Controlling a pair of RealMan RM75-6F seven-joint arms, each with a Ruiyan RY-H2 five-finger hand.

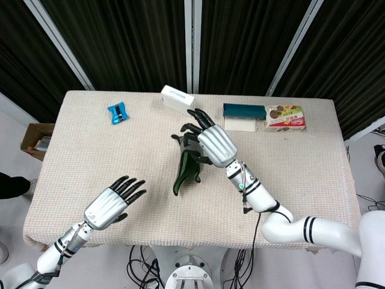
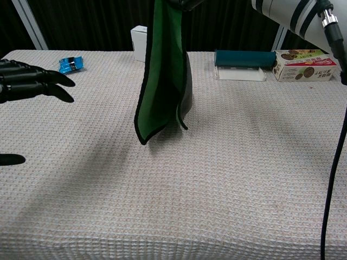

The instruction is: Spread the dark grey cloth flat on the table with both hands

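From the head view, my right hand (image 1: pixel 215 144) is raised over the middle of the table (image 1: pixel 301 180), fingers closed on the top edge of the cloth (image 1: pixel 185 170), which hangs down from it in a narrow fold. It looks dark green here, with a black border. My left hand (image 1: pixel 113 205) hovers near the front left part of the table, fingers spread and holding nothing, well apart from the cloth. Along the far edge lie a blue packet (image 1: pixel 118 112), a white box (image 1: pixel 177 97), a teal box (image 1: pixel 243 112) and a biscuit box (image 1: pixel 286 117) (none of them my concern).

From the chest view, the cloth (image 2: pixel 162 70) hangs as a long doubled strip, its lowest corner close to the table, possibly just brushing it; I cannot tell from this angle. My left hand (image 2: pixel 30 81) shows at the left edge, fingers straight and empty. My right hand itself is cut off at the top, only the forearm showing.

I judge this the lifting stage: the cloth is picked up but not yet opened. Next I should bring my left hand across to catch a free corner, pull the two hands apart, and lower it flat.
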